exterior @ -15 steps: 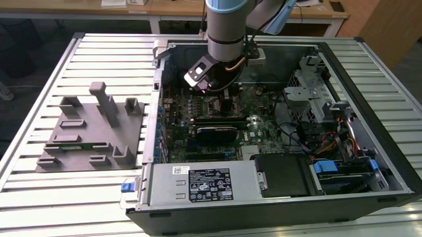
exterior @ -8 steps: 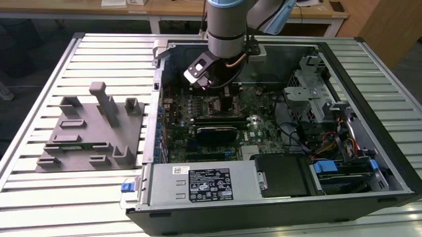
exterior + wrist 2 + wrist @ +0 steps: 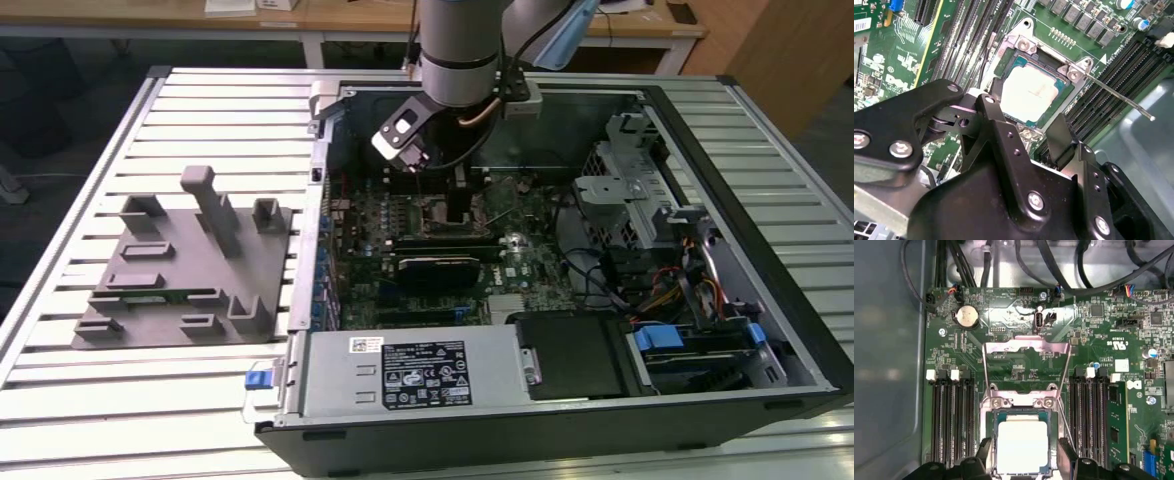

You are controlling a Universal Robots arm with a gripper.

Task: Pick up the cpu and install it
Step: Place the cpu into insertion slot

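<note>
Silver-topped square cpu (image 3: 1021, 444) sits flat in the dark metal-framed motherboard socket (image 3: 1021, 401). The black gripper (image 3: 1026, 107) straddles it, jaws spread wide, gripping nothing.

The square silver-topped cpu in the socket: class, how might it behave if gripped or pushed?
The square silver-topped cpu looks like a rigid metal plate, so probably stiff. Its shiny flat top is likely slippery. Lying flat inside the metal-framed socket, it should neither roll nor tip; the frame would probably block a sideways push.
</note>
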